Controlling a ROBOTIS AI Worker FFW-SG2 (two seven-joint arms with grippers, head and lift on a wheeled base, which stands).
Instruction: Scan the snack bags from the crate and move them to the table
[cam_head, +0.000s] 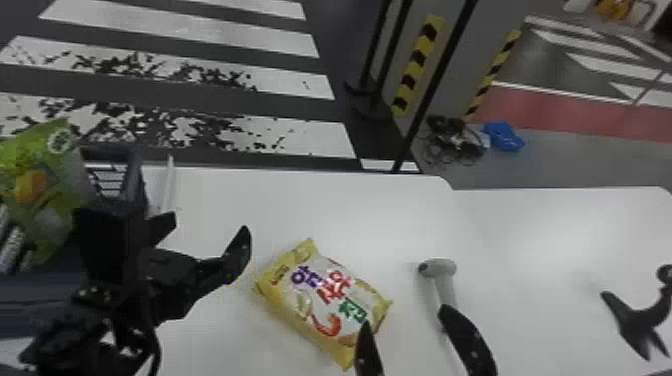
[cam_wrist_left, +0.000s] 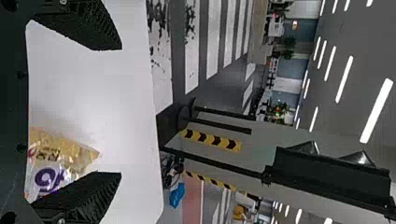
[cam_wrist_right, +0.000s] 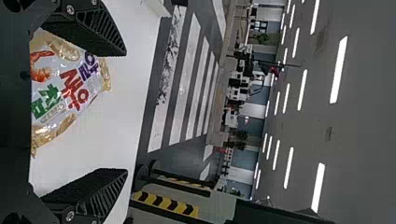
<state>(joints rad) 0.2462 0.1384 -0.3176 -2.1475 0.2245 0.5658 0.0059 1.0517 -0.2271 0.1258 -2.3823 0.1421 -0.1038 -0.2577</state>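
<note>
A yellow and white snack bag (cam_head: 327, 300) lies flat on the white table (cam_head: 320, 200). Left of it, my left gripper (cam_head: 209, 225) is open between the bag and the crate. My right gripper (cam_head: 405, 320) stands open at the bag's near right corner, one finger overlapping the bag's edge in the head view. A green snack bag (cam_head: 55, 195) sits in the dark crate (cam_head: 136, 175). In the left wrist view, the left gripper (cam_wrist_left: 121, 111) has part of the yellow bag (cam_wrist_left: 60, 154) beside one finger. In its own view, the right gripper (cam_wrist_right: 126, 113) shows the bag (cam_wrist_right: 65, 88) near one finger.
A light grey, handle-shaped object (cam_head: 439, 272) stands just beyond the right gripper's outer finger. A black forked object (cam_head: 642, 320) is at the table's right side. A thin white rod (cam_head: 169, 185) rises beside the crate. Behind the table's far edge stands a pillar with striped strips (cam_head: 419, 65).
</note>
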